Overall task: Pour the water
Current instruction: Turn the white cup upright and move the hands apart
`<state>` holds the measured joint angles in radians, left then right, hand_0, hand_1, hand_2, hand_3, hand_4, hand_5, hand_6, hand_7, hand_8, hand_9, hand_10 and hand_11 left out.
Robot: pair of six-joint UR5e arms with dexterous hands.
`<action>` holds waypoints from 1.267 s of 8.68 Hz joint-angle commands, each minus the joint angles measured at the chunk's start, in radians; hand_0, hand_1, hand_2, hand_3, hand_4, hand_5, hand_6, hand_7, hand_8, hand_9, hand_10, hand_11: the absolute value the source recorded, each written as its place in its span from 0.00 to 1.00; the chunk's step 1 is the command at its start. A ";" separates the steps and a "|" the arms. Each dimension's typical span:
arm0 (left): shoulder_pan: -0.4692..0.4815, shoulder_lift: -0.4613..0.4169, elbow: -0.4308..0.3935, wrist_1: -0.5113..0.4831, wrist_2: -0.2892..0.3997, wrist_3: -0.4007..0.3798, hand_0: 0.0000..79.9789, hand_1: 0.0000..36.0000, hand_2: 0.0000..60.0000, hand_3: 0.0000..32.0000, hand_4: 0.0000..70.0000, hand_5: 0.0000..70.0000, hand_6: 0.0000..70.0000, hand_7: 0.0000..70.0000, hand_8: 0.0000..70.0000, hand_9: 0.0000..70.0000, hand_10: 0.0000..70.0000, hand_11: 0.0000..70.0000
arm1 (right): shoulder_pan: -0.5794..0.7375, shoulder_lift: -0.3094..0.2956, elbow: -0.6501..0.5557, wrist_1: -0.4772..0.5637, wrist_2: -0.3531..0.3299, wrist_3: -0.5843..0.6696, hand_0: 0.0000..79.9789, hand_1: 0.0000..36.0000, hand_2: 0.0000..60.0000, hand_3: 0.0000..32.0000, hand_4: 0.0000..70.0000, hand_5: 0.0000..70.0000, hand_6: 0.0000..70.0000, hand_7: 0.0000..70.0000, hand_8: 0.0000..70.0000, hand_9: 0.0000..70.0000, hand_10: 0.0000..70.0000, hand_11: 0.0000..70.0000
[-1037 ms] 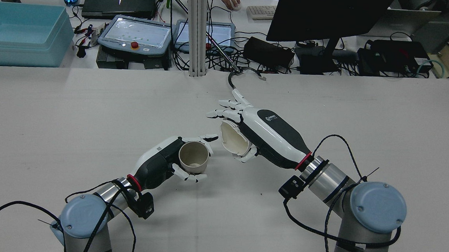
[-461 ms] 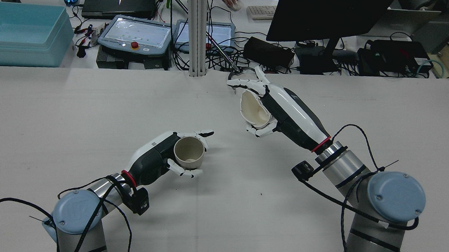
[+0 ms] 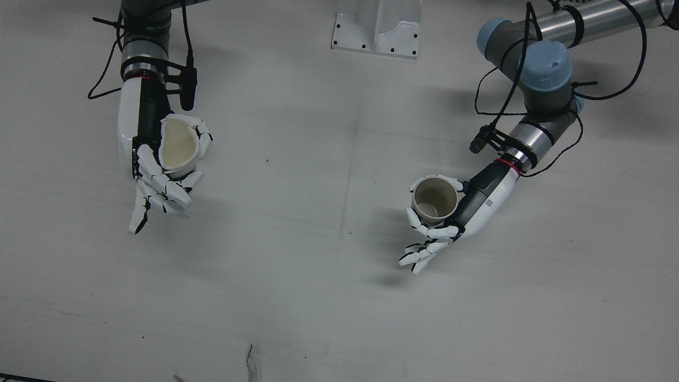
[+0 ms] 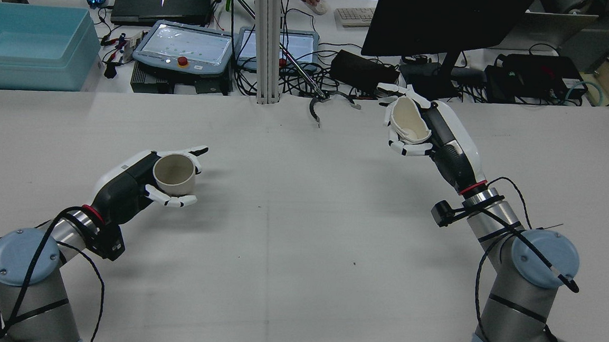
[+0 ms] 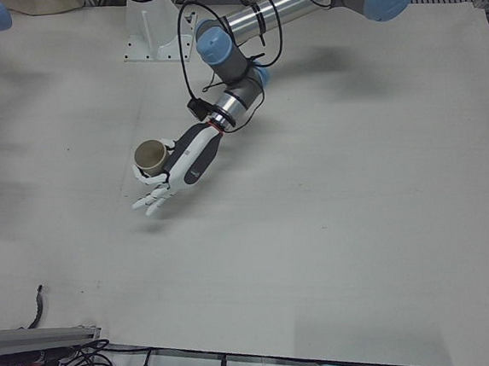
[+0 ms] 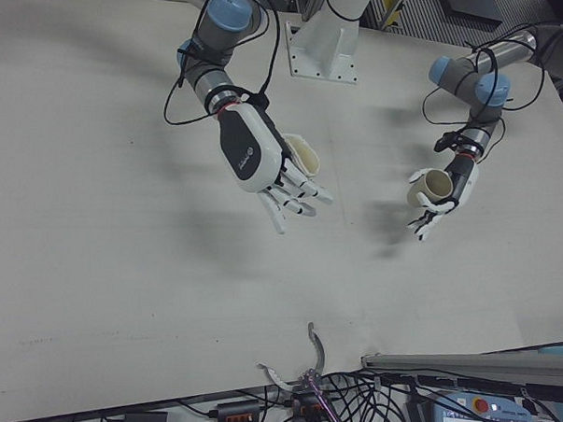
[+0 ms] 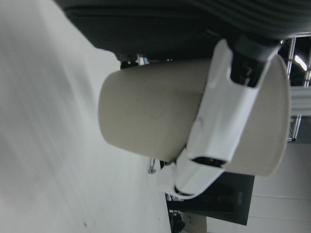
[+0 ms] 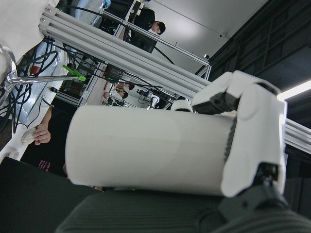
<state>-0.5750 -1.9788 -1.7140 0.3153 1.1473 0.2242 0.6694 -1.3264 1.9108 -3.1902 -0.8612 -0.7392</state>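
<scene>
My left hand is shut on a beige cup, held upright just above the table on its left half; the same cup shows its open mouth from above. My right hand is shut on a cream cup raised over the far right of the table, mouth tilted toward the centre and rim squeezed out of round. In the front view that hand and its cup sit at the left. The two cups are far apart. I cannot see any water in either.
Beyond the table's far edge stand a blue bin, teach pendants, a monitor, boxes and cables. A metal post rises at the far middle edge, with a black clamp beside it.
The hands have drawn apart. The right hand carried its cup from beside the beige cup back to the far right and tipped it up. The left hand moved left with its cup.
</scene>
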 commanded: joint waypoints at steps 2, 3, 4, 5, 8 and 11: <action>-0.163 0.404 -0.003 -0.200 0.000 -0.055 1.00 1.00 0.97 0.00 1.00 1.00 0.21 0.09 0.10 0.04 0.16 0.29 | 0.019 -0.007 -0.064 0.016 0.059 0.176 0.63 0.83 1.00 0.00 0.33 0.20 0.69 0.77 0.37 0.47 0.01 0.04; -0.184 0.453 -0.003 -0.240 0.000 -0.055 1.00 1.00 0.92 0.00 1.00 1.00 0.21 0.09 0.10 0.04 0.16 0.29 | 0.025 -0.011 -0.078 0.016 0.060 0.239 0.62 0.81 1.00 0.00 0.39 0.20 0.68 0.78 0.40 0.51 0.02 0.06; -0.198 0.484 -0.001 -0.260 0.000 -0.055 1.00 1.00 0.93 0.00 1.00 1.00 0.21 0.09 0.10 0.04 0.16 0.29 | 0.029 -0.031 -0.085 0.015 0.073 0.279 0.61 0.78 1.00 0.00 0.45 0.20 0.69 0.80 0.43 0.56 0.05 0.09; -0.201 0.510 0.013 -0.286 -0.001 -0.054 1.00 1.00 0.95 0.00 1.00 1.00 0.21 0.09 0.10 0.04 0.16 0.29 | 0.030 -0.068 -0.088 0.015 0.100 0.300 0.61 0.75 1.00 0.00 0.53 0.19 0.72 0.83 0.46 0.59 0.06 0.10; -0.221 0.541 0.175 -0.467 -0.003 -0.054 1.00 1.00 0.93 0.00 1.00 1.00 0.19 0.08 0.10 0.04 0.16 0.28 | 0.021 -0.108 -0.099 0.015 0.100 0.302 0.61 0.73 1.00 0.00 0.43 0.18 0.61 0.73 0.41 0.53 0.03 0.07; -0.220 0.555 0.365 -0.700 -0.050 -0.121 1.00 0.85 0.05 0.00 1.00 1.00 0.18 0.06 0.08 0.02 0.14 0.23 | 0.018 -0.100 -0.111 0.015 0.100 0.302 0.61 0.73 1.00 0.00 0.41 0.18 0.62 0.75 0.41 0.53 0.02 0.05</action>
<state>-0.7942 -1.4308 -1.4683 -0.2489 1.1231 0.1518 0.6887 -1.4283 1.8079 -3.1754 -0.7611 -0.4381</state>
